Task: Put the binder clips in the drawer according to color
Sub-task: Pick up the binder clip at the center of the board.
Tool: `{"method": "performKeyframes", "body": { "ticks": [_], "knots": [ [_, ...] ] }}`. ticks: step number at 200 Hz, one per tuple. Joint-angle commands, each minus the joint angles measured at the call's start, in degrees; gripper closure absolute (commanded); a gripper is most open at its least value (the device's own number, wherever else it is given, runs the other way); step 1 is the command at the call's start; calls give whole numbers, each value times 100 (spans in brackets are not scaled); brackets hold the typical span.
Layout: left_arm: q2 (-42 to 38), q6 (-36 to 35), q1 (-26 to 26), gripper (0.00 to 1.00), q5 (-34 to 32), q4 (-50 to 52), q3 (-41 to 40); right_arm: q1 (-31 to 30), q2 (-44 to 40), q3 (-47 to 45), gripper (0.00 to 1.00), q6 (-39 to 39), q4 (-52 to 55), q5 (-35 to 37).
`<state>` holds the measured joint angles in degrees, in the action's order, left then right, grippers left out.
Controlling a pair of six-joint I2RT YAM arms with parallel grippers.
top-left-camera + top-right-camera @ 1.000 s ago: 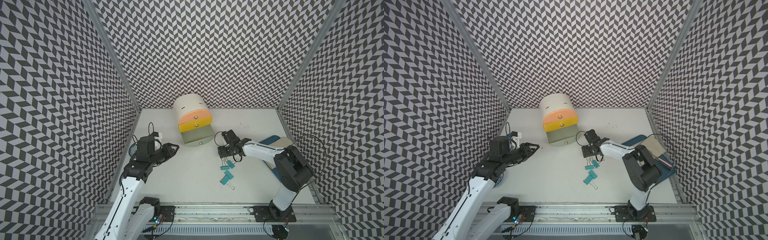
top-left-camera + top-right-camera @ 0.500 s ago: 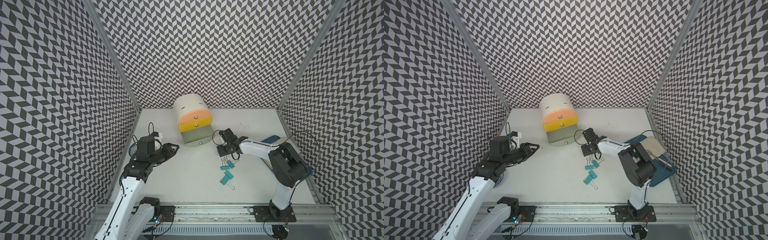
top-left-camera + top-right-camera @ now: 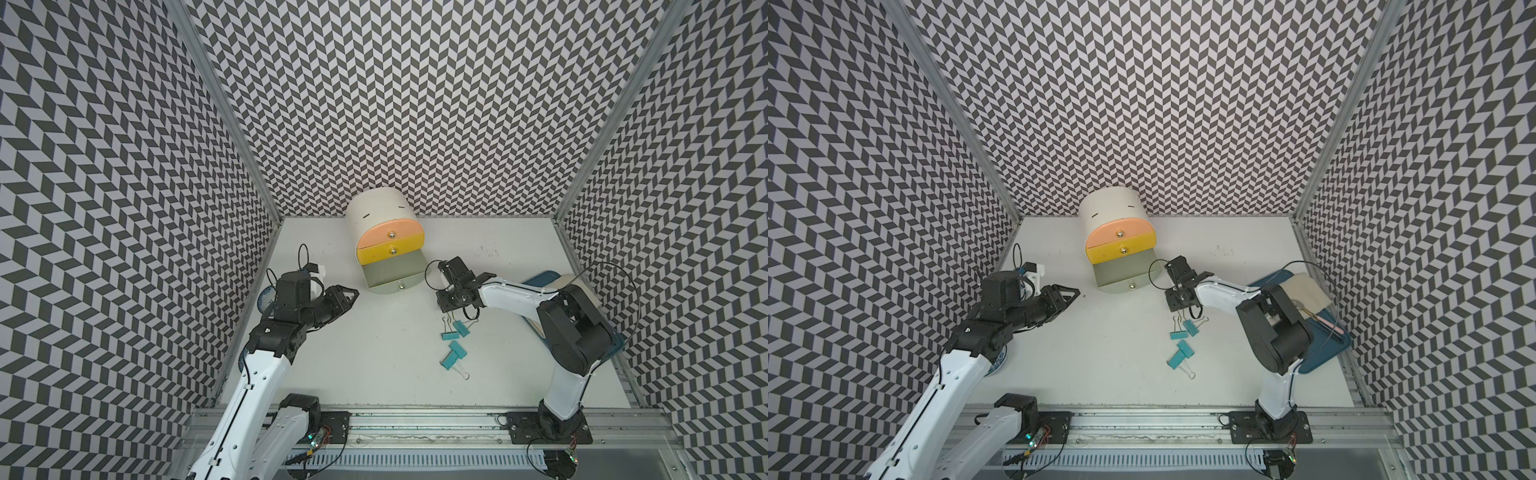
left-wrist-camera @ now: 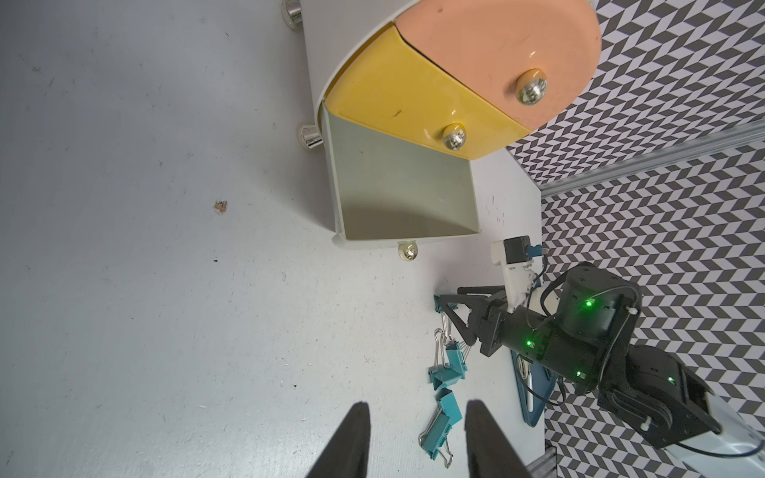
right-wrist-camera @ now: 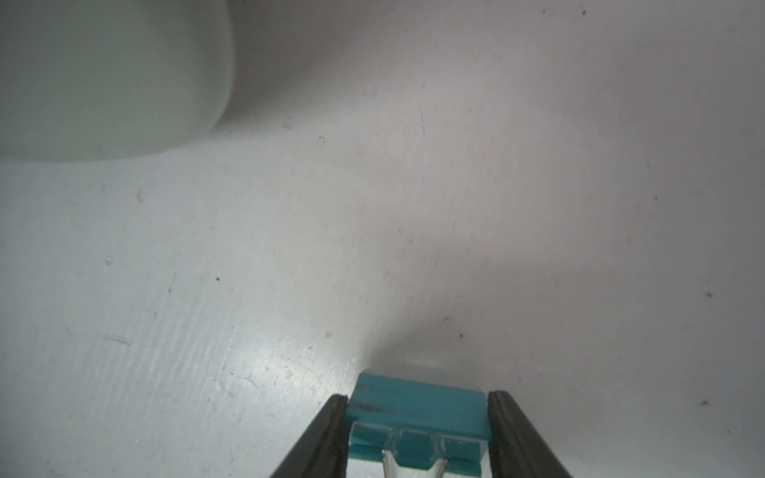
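Right gripper (image 5: 418,414): it pinches one teal clip (image 5: 416,397). Its two fingers (image 5: 331,430) press on the short ends of the clip, and the wire handles point back toward the wrist.
Held clip: it is low at the white table (image 5: 207,289). Whether it rests on the table or hangs just above it, I cannot tell.
Drawer cabinet (image 3: 380,212): it stands at the back wall. The peach and yellow drawers are shut, and the grey bottom drawer (image 3: 392,270) is pulled out.
Clip to drawer: in both top views the right gripper (image 3: 448,301) (image 3: 1177,302) is just beside the open grey bottom drawer, on the right arm's side, not over it.
Other clips (image 3: 455,332): four teal ones lie on the table in two touching pairs, near the right gripper and closer to the robot's base.
Left gripper (image 4: 416,409): its fingers are half spread and hold nothing. It hovers on the far side of the drawer, well apart from the clips.
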<state>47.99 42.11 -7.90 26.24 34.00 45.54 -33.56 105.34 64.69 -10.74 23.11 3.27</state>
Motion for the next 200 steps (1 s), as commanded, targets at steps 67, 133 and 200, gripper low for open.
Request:
{"method": "performKeyframes", "body": {
  "ticks": [67, 133, 200],
  "knots": [
    [249, 106, -20, 58, 331, -573, 11, 59, -882, 487, 52, -200, 481, 193],
    [877, 308, -23, 55, 1031, -1374, 148, 217, -839, 1870, 52, -607, 810, -497],
    [1226, 509, -40, 54, 1581, -1932, 149, 296, 81, 2961, 53, -1359, 296, -1455]
  ]
}}
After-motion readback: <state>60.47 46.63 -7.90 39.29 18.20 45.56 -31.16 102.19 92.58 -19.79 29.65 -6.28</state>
